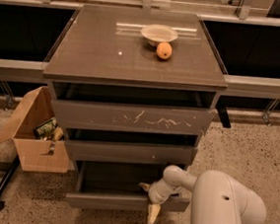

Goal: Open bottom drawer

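1. Bottom drawer point(106, 200) is the lowest in the bench point(96, 50), pulled partway out.
2. Arm point(220, 201) reaches in from lower right; gripper point(149, 201) on the drawer's top edge, fingers spread astride it.
3. Arm cut off at frame bottom; drawer interior dark.

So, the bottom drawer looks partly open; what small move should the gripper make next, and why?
Probably a short pull straight out, toward the robot's base. The gripper sits at the top front edge of the bottom drawer, right of its middle. Only part of the inside shows below the middle drawer, so it seems not fully open.
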You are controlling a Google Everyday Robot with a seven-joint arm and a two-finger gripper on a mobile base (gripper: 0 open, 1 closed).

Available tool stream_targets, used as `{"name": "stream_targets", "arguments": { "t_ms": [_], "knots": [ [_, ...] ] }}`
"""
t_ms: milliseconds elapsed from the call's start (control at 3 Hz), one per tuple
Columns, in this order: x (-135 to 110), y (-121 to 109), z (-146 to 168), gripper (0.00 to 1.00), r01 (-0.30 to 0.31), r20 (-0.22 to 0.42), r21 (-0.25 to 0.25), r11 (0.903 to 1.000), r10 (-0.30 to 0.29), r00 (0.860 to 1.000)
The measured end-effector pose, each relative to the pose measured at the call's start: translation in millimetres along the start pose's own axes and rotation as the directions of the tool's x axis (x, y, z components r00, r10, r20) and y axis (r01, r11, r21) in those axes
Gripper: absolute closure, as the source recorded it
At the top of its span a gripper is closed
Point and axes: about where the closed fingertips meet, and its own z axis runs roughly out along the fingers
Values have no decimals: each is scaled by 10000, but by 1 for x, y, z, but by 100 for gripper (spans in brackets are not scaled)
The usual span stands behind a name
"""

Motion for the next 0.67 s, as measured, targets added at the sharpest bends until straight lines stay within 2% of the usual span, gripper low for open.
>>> {"name": "stream_targets", "arguments": {
  "t_ms": [333, 667],
  "knots": [
    [3, 37, -6, 3, -191, -632, -583, 9981, 154, 9979],
    [-7, 73, -10, 25, -114, -1008, -931, 9956, 20, 9949]
  ]
}}
